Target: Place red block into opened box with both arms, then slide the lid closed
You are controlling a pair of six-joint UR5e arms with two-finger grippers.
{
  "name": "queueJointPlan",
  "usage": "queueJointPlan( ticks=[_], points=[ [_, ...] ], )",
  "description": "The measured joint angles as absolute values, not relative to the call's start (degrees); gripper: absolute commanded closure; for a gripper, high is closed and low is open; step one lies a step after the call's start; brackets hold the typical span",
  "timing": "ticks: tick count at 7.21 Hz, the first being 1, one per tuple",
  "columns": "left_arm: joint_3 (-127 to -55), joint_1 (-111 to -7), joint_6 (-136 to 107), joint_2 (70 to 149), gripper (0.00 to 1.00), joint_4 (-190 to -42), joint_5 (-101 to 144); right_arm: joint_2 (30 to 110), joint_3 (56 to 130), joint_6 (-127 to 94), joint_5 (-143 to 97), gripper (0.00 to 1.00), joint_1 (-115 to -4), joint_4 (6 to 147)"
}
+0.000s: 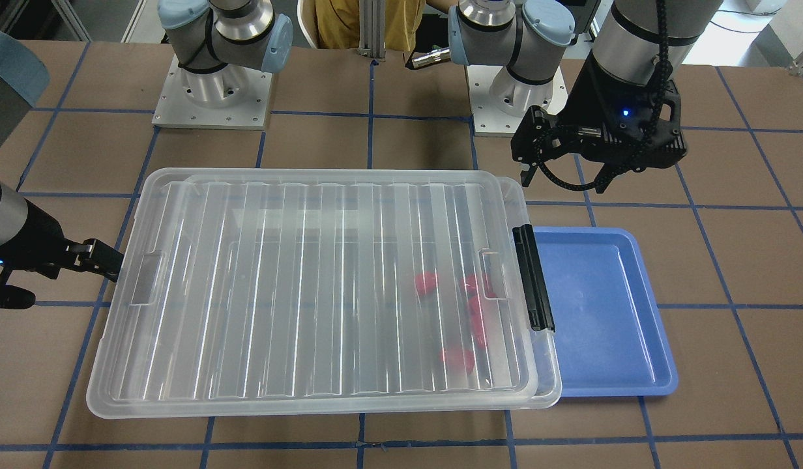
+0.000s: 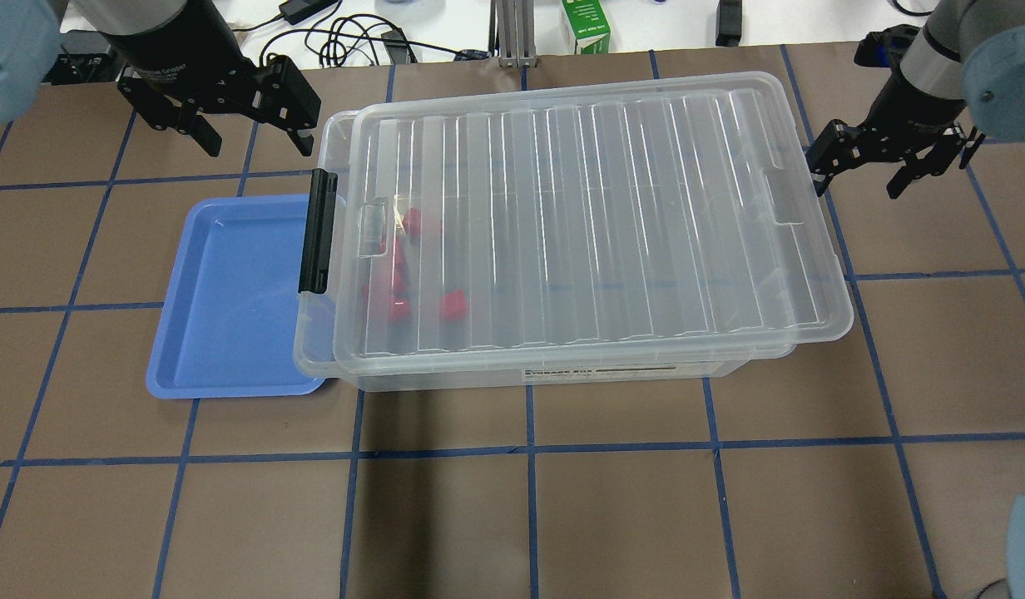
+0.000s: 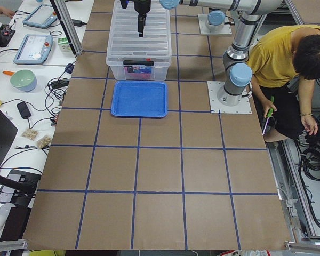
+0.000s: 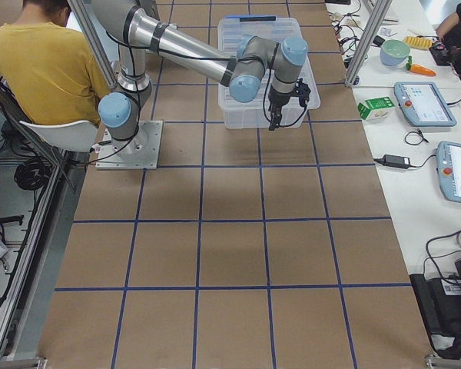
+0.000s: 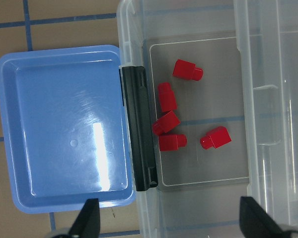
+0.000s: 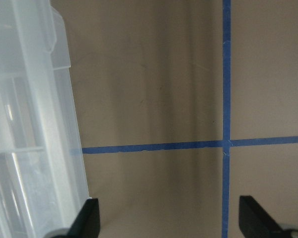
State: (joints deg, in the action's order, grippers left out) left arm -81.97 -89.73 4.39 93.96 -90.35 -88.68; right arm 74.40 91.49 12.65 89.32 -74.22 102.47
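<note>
The clear box has its ribbed lid lying over nearly all of it; only a narrow strip shows at the black latch end. Several red blocks lie on the box floor near that latch, and they show through the lid as red blocks. My left gripper hangs open and holds nothing, behind the blue tray and off the box's latch-end corner. My right gripper is open and holds nothing, right beside the lid's other short edge; I cannot tell if it touches.
An empty blue tray sits against the latch end of the box. A green carton and cables lie past the far table edge. A person in a yellow shirt sits behind the robot bases. Brown table with blue grid lines lies in front of the box.
</note>
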Motion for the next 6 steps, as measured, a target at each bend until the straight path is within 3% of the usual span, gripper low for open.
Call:
queueJointPlan(
  ticks=[6],
  points=[
    [-82.0,-89.7,4.4,93.9,0.00,-90.4,-88.7,74.6,90.3,13.8,89.4,0.00,-76.1,102.6]
  ],
)
